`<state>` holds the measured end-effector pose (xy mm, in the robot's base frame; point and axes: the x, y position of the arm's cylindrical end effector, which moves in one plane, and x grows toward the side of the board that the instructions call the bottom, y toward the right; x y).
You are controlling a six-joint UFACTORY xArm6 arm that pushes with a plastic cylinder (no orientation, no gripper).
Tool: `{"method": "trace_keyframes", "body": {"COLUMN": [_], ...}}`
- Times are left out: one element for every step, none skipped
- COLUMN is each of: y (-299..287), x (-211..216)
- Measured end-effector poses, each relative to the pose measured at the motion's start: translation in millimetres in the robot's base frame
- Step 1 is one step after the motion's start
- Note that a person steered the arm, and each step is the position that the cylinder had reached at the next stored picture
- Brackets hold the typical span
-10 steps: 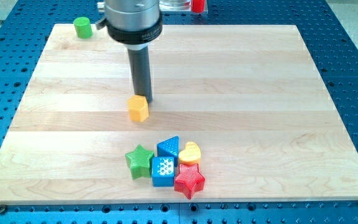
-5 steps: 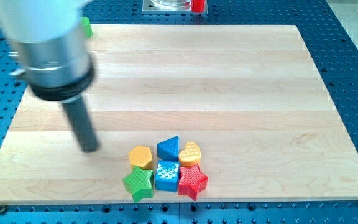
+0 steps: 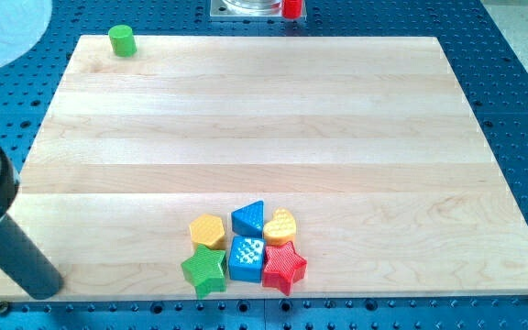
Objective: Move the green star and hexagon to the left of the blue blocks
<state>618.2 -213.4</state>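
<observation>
The green star (image 3: 204, 271) lies near the view's bottom edge of the wooden board, touching the left side of the blue cube (image 3: 245, 258). The yellow hexagon (image 3: 208, 231) sits just above the star, left of the blue triangle (image 3: 248, 218). A yellow heart (image 3: 280, 225) and a red star (image 3: 283, 266) sit on the right of the blue blocks. My tip (image 3: 44, 290) is at the board's bottom left corner, far left of the cluster and touching no block.
A green cylinder (image 3: 121, 40) stands at the board's top left corner. A red block (image 3: 291, 8) sits off the board at the view's top. The board (image 3: 337, 110) lies on a blue perforated table.
The yellow hexagon went from mid-board down into the cluster, and the green star shifted down beneath it. My tip then swept left and down to the board's bottom left corner.
</observation>
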Motion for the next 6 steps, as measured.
{"method": "trace_keyframes", "body": {"y": [14, 28, 54, 82, 91, 104], "x": [-1, 0, 0, 0, 0, 1]}}
